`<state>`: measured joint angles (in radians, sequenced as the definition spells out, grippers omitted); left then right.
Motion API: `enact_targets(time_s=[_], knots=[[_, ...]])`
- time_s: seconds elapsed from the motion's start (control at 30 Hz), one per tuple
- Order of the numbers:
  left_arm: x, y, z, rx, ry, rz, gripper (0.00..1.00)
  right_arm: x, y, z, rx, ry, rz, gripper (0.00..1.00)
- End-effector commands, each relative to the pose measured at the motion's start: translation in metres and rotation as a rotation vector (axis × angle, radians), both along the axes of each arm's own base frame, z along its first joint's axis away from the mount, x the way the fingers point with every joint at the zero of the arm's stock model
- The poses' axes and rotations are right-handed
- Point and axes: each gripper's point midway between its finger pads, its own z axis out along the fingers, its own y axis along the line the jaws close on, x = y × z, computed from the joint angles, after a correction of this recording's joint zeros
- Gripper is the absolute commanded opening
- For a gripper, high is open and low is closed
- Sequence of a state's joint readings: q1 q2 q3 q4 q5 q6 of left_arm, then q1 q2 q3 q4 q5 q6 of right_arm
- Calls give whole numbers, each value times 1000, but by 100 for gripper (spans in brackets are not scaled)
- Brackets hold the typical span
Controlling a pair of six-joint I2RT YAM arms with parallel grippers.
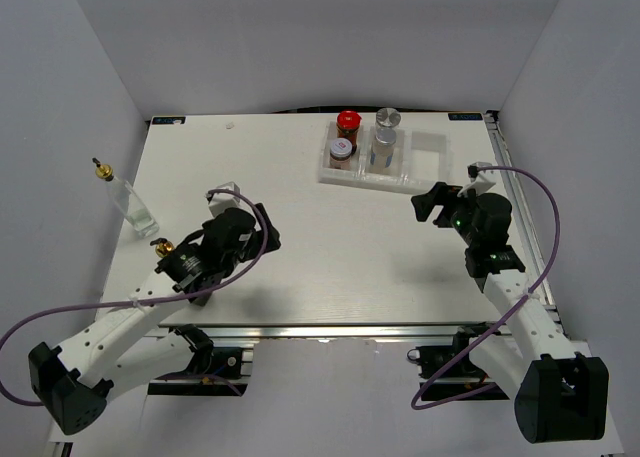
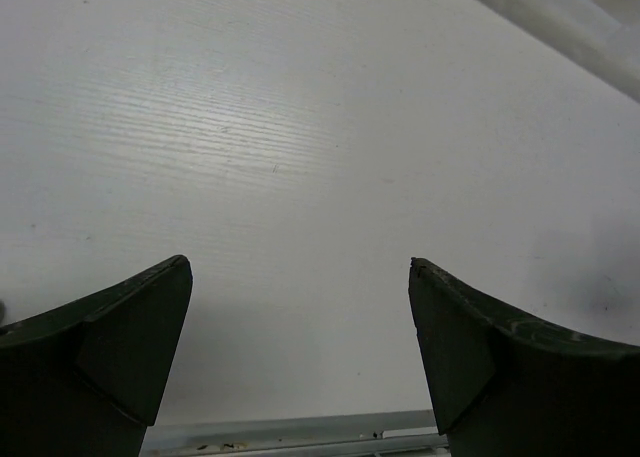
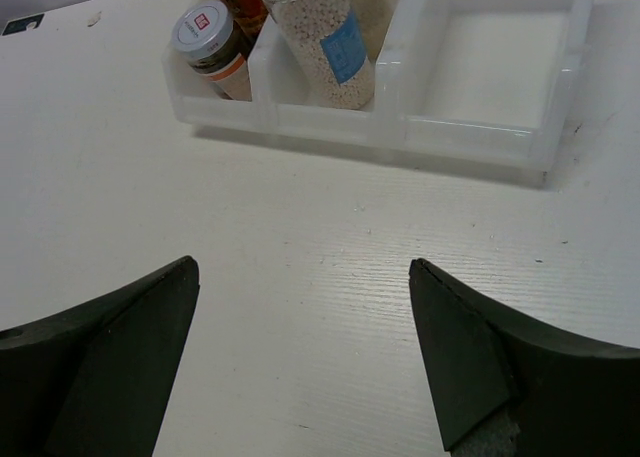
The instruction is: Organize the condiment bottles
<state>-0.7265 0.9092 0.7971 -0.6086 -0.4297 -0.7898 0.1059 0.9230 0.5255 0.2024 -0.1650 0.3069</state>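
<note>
Task partly done: red-capped jar point(image 1: 348, 124), pale-lidded jar point(image 1: 341, 149) and two silver-capped bottles point(image 1: 386, 137) stand in the tray point(image 1: 425, 155) at upper centre; slim gold-capped bottle point(image 1: 130, 202) remains outside at left; left gripper point(image 2: 300, 267) and right gripper point(image 3: 300, 267) are spread, empty.

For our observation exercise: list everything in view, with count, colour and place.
Three-compartment plastic tray: one, white, far middle of table.
Red-capped dark jar: one, tray's left compartment, far end.
Short pale-lidded jar: one, same compartment, near end.
Silver-capped clear bottles: two, pale granules, middle compartment.
Slim gold-capped clear bottle: one, table's left edge.
Gold cap: one, beside left arm; body hidden.
Table: one, white.
Left gripper: black, open, empty.
Right gripper: black, open, empty, facing tray.
</note>
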Motion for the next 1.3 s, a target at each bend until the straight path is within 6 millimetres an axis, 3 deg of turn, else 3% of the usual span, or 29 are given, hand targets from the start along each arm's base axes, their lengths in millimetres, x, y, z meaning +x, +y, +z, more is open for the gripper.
enact_targets(time_s=[0.0,0.07,0.1,0.2,0.23,0.27,0.3,0.37,0.4,0.43,0.5,0.57,0.6,0.63,0.67,0.7,0.77,0.83,0.87,0.93,1.1,1.13,1.17,1.23,1.27], knots=[[-9,17,14,24,26,65,98,7,5,24,17,-76,22,89],[-5,22,32,50,-6,86,98,6,8,26,12,-82,45,90],[-1,24,52,54,-40,88,98,1,17,29,10,-97,113,89],[11,33,79,96,-111,133,98,-14,45,46,-67,-164,277,89],[18,37,99,104,-159,162,98,-26,66,44,-95,-164,358,89],[24,36,103,121,-171,176,98,-32,79,48,-118,-194,417,89],[31,36,113,129,-200,189,98,-51,106,49,-156,-247,552,89],[45,46,138,152,-272,287,98,-71,133,53,-175,-307,687,89],[53,47,140,189,-278,320,98,-82,148,55,-198,-349,778,89],[59,51,158,190,-311,356,98,-101,169,58,-201,-375,874,89],[73,64,165,241,-308,415,98,-128,206,63,-205,-411,1019,89],[82,76,183,218,-317,448,98,-143,232,68,-202,-439,1091,89],[92,92,185,197,-314,473,98,-157,256,61,-203,-443,1157,89],[97,100,187,180,-319,489,98,-159,271,76,-200,-490,1168,90],[102,123,186,181,-314,549,98,-164,284,82,-198,-519,1186,89],[104,130,186,168,-315,572,98,-175,308,80,-195,-544,1220,89],[107,145,183,167,-288,597,98,-178,341,94,-156,-582,1223,89],[103,151,188,173,-297,609,98,-192,369,124,-88,-669,1240,89],[99,159,189,184,-297,639,98,-195,385,116,-82,-660,1254,89],[85,183,194,230,-311,734,98,-191,413,131,-19,-689,1231,89],[77,209,192,217,-316,795,98,-195,472,139,41,-676,1305,89],[73,217,195,219,-324,821,98,-193,485,125,36,-646,1316,89],[71,222,196,225,-323,839,98,-194,492,139,63,-665,1318,89],[68,231,194,237,-311,866,98,-196,503,131,69,-645,1334,89],[68,233,194,233,-313,871,98,-198,508,141,85,-664,1336,89]])
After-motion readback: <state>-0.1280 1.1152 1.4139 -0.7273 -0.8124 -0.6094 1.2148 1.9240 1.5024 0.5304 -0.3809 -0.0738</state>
